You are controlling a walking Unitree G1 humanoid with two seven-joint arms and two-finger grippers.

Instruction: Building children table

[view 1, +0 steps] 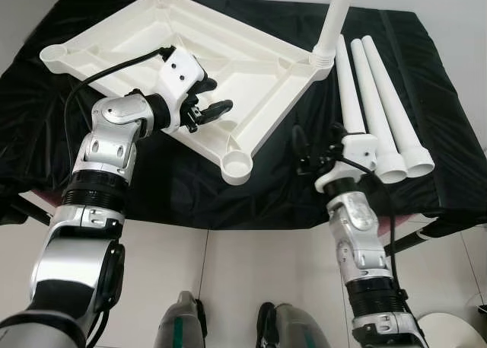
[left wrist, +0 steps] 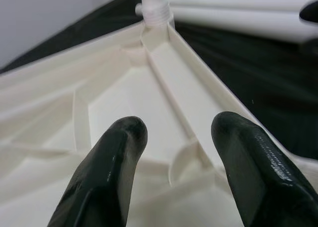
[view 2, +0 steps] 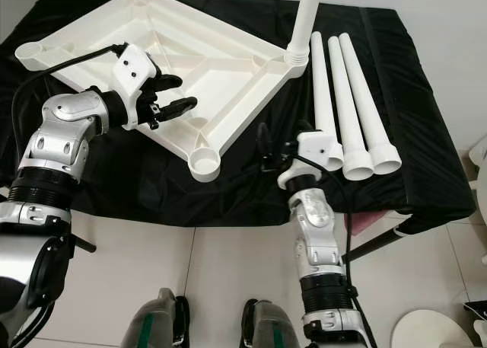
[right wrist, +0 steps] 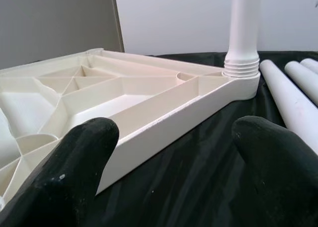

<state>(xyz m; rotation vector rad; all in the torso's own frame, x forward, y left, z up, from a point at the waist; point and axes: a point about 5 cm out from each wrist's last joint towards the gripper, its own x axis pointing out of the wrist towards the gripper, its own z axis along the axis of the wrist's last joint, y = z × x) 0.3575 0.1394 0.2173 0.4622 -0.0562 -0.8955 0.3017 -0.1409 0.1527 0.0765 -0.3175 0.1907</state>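
Note:
A white plastic tabletop (view 1: 228, 51) lies upside down on a black cloth, ribs facing up. One white leg (view 1: 335, 17) stands screwed into its right corner socket. Three loose white legs (view 1: 373, 97) lie side by side to the right of it. My left gripper (view 1: 215, 97) hovers open over the tabletop's near-left rim, its fingers (left wrist: 114, 157) above the ribs. My right gripper (view 1: 315, 142) stands open low over the cloth, between the tabletop's empty near corner socket (view 1: 237, 164) and the loose legs, facing the tabletop's side wall (right wrist: 164, 122).
The black-covered work table (view 1: 426, 59) ends at a front edge just before my body. Below it are pale floor tiles (view 1: 228, 272), my feet, and a dark metal bar (view 1: 418, 237) at the right. A white round object (view 2: 426, 329) sits on the floor at the lower right.

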